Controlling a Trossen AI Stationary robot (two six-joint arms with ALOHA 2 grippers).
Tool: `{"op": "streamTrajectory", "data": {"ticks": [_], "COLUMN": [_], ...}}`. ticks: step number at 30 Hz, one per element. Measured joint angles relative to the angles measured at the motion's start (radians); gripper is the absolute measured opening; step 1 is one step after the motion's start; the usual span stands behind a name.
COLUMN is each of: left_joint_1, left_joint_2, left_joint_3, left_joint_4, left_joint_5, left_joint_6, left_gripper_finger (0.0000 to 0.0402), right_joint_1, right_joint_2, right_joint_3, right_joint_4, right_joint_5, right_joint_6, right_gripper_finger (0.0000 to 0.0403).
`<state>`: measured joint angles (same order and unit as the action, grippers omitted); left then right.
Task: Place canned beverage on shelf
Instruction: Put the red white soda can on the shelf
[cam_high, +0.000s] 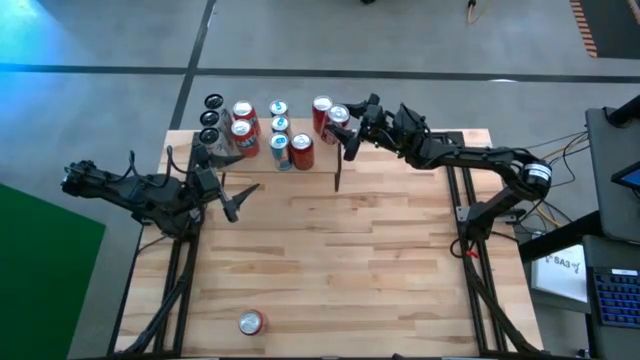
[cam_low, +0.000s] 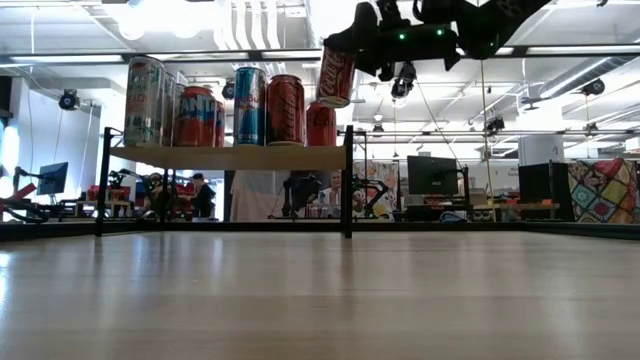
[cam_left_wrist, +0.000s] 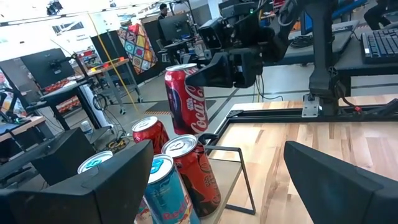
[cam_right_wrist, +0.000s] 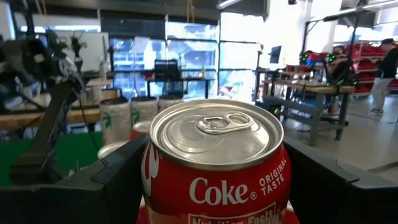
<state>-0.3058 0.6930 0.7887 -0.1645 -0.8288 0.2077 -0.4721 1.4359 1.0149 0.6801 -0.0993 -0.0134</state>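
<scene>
Coke can (cam_low: 335, 75) above crowded shelf (cam_low: 230, 156)

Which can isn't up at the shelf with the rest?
The red can standing alone at the near edge of the table. All the others stand on the shelf, apart from the Coke can in the right pincer above its end.

Right gripper (cam_high: 345, 125) raised, clamped; left gripper (cam_high: 232, 190) spread, waiting raised too

Red Coke can (cam_low: 336, 75) tilted above wooden shelf (cam_low: 230, 157).
</scene>
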Motion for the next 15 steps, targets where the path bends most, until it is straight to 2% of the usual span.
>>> {"op": "streamTrajectory", "data": {"ticks": [15], "left_joint_1": [0.000], "left_joint_2": [0.000], "left_joint_3": [0.000], "left_joint_4": [0.000], "left_joint_5": [0.000], "left_joint_6": [0.004], "left_gripper_finger": [0.0346], "right_joint_1": [-0.002], "right_joint_2": [0.059], "right_joint_3": [-0.005], "right_joint_4": [0.029], "right_joint_5": [0.028], "right_joint_6": [0.035], "right_gripper_finger": [0.0297]}}
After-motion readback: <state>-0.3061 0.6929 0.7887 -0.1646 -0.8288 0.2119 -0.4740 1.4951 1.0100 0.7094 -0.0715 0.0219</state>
